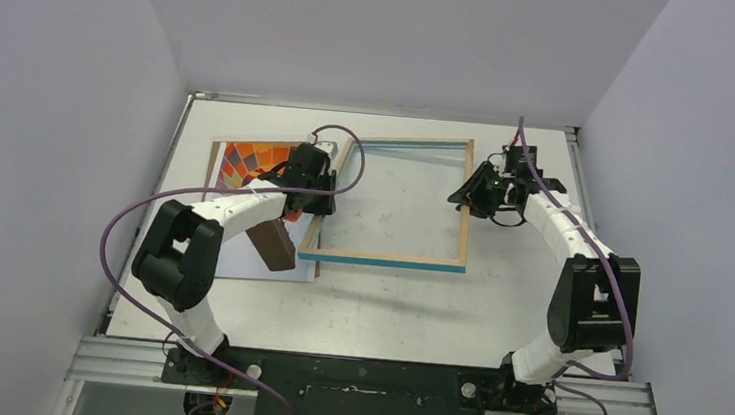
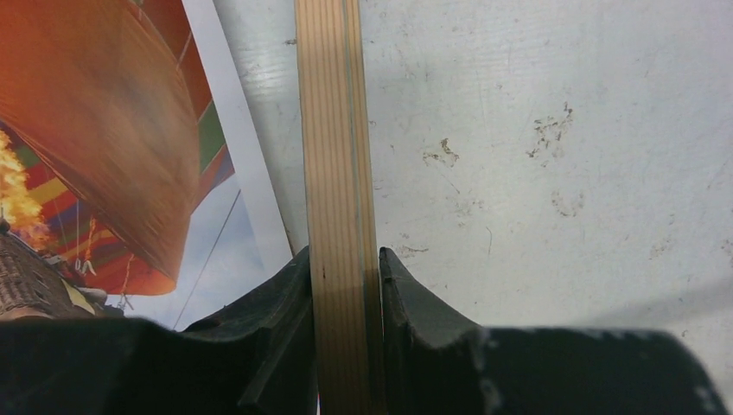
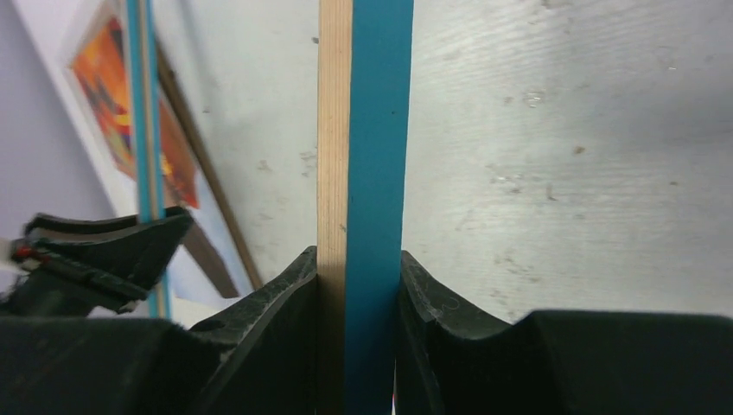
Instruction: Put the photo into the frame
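Note:
The frame (image 1: pixel 384 259), blue-edged with a light wooden face up, sits mid-table and looks raised at its near side. My left gripper (image 1: pixel 323 186) is shut on its left bar, which runs as a wooden strip (image 2: pixel 337 156) straight between the jaws (image 2: pixel 346 277). On the right bar, my right gripper (image 1: pixel 470 194) is also shut; there the bar (image 3: pixel 363 130) shows wood and blue side by side between the jaws (image 3: pixel 359 268). The photo (image 1: pixel 252 162) of an orange balloon lies flat left of the frame, partly under my left arm, and also shows in the wrist views (image 2: pixel 104 130) (image 3: pixel 104 78).
The balloon's brown basket shows by the frame's near-left corner, printed in the photo. A brown edge (image 3: pixel 203 181) borders the photo. White walls enclose the table on three sides. My left gripper (image 3: pixel 104 251) shows in the right wrist view.

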Robot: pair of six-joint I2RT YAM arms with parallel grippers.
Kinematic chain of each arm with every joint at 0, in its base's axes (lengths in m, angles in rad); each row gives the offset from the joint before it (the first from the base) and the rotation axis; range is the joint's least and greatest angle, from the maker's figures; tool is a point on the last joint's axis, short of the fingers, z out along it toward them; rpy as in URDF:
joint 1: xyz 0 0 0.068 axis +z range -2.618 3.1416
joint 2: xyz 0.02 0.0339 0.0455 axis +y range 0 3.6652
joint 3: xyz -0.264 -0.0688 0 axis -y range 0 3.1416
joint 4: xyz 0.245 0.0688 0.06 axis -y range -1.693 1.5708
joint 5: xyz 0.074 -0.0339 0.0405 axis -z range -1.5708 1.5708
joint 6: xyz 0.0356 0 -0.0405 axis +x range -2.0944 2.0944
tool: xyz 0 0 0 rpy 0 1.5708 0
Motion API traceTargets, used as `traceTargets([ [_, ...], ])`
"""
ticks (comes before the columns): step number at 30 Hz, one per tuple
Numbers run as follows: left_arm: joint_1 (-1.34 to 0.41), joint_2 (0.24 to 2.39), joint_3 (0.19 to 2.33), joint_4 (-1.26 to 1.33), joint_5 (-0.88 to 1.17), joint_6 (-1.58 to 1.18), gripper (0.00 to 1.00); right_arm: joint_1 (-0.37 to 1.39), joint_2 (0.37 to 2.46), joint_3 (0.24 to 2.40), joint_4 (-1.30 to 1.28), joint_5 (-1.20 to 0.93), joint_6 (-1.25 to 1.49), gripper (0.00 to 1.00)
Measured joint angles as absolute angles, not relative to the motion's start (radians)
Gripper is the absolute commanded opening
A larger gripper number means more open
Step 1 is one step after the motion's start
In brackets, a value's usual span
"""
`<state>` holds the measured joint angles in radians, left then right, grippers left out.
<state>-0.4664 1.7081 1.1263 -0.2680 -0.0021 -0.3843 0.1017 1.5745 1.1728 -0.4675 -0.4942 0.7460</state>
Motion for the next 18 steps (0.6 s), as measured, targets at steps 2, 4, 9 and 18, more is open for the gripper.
traceTargets([
  [2, -0.480, 1.724, 1.128, -0.269, -0.014, -0.384, 0.24, 0.101, 1.612, 1.175, -0.500, -0.459, 0.693, 0.05],
  [4, -0.493, 1.745, 1.137, -0.271, -0.025, -0.381, 0.30, 0.101, 1.645, 1.180, -0.531, -0.421, 0.642, 0.05],
  [9, -0.526, 1.774, 1.158, -0.271, 0.002, -0.332, 0.51, 0.101, 1.701, 1.226, -0.554, -0.329, 0.527, 0.05],
  [18, -0.570, 1.785, 1.164, -0.273, 0.042, -0.286, 0.89, 0.118, 1.780, 1.286, -0.556, -0.192, 0.412, 0.05],
])
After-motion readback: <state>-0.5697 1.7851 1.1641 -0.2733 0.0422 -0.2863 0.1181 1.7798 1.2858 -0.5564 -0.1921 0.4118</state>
